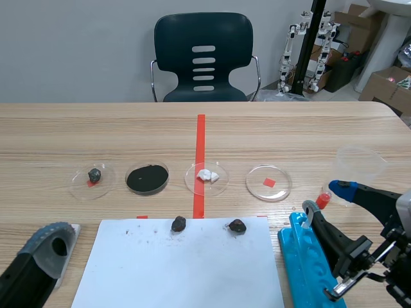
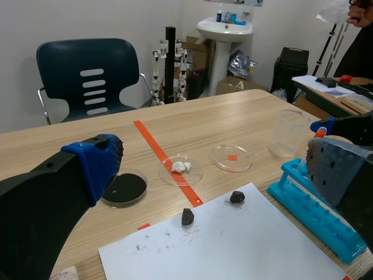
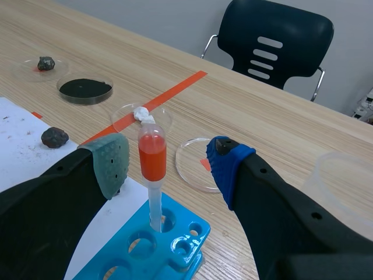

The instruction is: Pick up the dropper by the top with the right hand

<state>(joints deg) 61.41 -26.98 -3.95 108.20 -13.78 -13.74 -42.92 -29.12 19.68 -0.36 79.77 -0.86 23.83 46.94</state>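
Blue rack (image 1: 307, 263): lies on the wooden table (image 1: 96, 128) at its near edge, on the robot's right. Dropper (image 3: 152, 160): stands upright in a hole at the rack's far end, orange-red bulb uppermost, clear stem below. Right gripper (image 3: 170, 164): over the rack's far end, fingers spread, one pad on either side of the bulb and neither touching it; grasps nothing. Left gripper (image 2: 213, 169): well to the left of the rack, raised well above the table, fingers wide apart, holding nothing. White sheet (image 1: 186, 269): flat, just left of the rack, flecked with dark specks. Dark lump (image 1: 237, 225): on the sheet's far edge, left of the rack's far end; second dark lump (image 1: 178, 223) further left. Four clear dishes in a row beyond the rack and to its left, in order away from it: dish over a red square (image 1: 268, 182), dish with a white lump (image 1: 207, 176), dish of black powder (image 1: 147, 178), dish with a dark stone (image 1: 94, 178). Clear beaker (image 1: 359, 168): beyond the rack's far end, a little to the right. Dark chair (image 1: 203, 58): well beyond the rack, behind the table's far edge.
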